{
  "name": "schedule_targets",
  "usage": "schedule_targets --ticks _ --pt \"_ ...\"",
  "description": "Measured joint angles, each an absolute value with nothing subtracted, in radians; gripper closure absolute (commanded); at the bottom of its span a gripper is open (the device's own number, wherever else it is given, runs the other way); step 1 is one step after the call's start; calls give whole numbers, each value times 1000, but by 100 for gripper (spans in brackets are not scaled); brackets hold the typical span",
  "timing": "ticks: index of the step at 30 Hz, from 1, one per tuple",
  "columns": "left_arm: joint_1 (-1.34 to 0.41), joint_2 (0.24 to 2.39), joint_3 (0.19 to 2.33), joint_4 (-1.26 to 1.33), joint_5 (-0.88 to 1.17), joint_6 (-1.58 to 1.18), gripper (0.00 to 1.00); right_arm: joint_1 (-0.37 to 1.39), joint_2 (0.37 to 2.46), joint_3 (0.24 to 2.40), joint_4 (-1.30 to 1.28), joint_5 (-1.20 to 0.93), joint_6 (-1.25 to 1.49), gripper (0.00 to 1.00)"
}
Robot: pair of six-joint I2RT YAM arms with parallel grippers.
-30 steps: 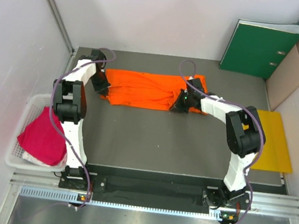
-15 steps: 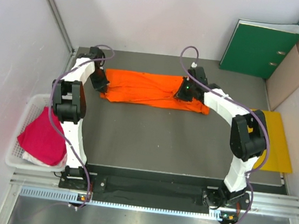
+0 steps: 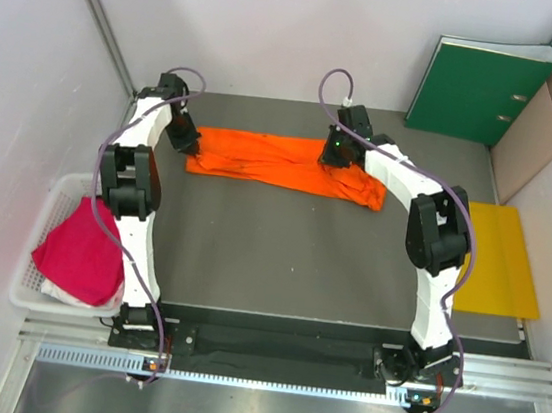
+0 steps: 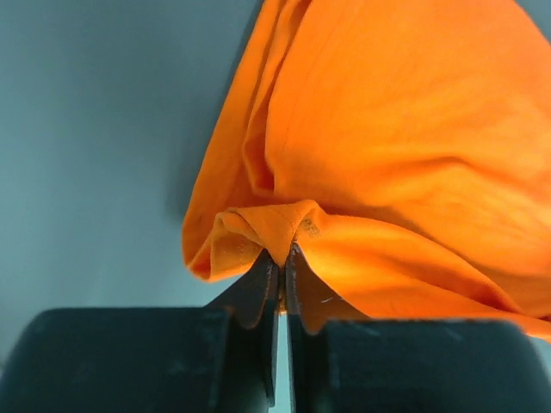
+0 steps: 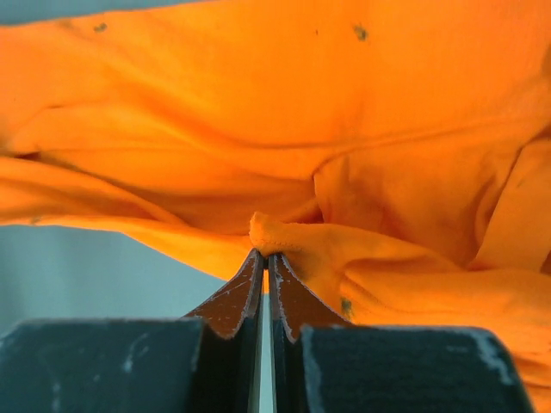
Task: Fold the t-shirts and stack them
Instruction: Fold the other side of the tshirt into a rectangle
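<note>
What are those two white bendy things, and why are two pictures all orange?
Those are two robot arms, bolted at the near edge of a dark table. The big picture comes from a camera up above them. The two orange pictures come from little cameras on the arms' wrists, so close that the cloth fills them. On the table lies an orange t-shirt, bunched into a long strip. The left gripper pinches one end of it, and the right gripper pinches a fold nearer the other end. A pink t-shirt lies in a white basket at the left. A green folder and a yellow envelope sit at the right.
</note>
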State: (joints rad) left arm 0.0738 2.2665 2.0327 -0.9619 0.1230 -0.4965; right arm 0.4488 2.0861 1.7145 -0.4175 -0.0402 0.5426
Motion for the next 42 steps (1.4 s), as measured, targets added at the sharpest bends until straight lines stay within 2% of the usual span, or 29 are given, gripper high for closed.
schedule_targets --ticks 2,3,6,23,24,26,27,29,30,34,42 --pt "74 2307 2067 -973 136 -499 68 447 2096 1740 -423 -39 533 98" --pt "74 2320 2077 -978 139 -496 42 446 2098 1744 -424 -39 530 98" --pt "75 2342 2085 -992 149 -495 1 440 2101 1749 -431 -39 519 98" --pt "77 2342 2094 -989 190 -496 1 389 2176 1856 -460 -42 477 94" --pt "77 2342 2092 -989 190 -496 1 387 2188 1870 -462 -42 472 81" --pt "77 2342 2089 -989 190 -496 1 383 2212 1900 -465 -43 469 65" --pt "77 2342 2087 -990 190 -496 1 383 2228 1917 -467 -43 463 54" --pt "77 2342 2083 -990 190 -496 1 381 2255 1954 -482 -44 455 46" --pt "77 2342 2082 -991 191 -496 1 381 2267 1965 -488 -46 444 38" --pt "77 2342 2079 -989 191 -496 1 378 2241 1904 -485 -29 430 38" --pt "77 2342 2070 -990 191 -496 1 300 1936 1485 -433 -32 476 41"
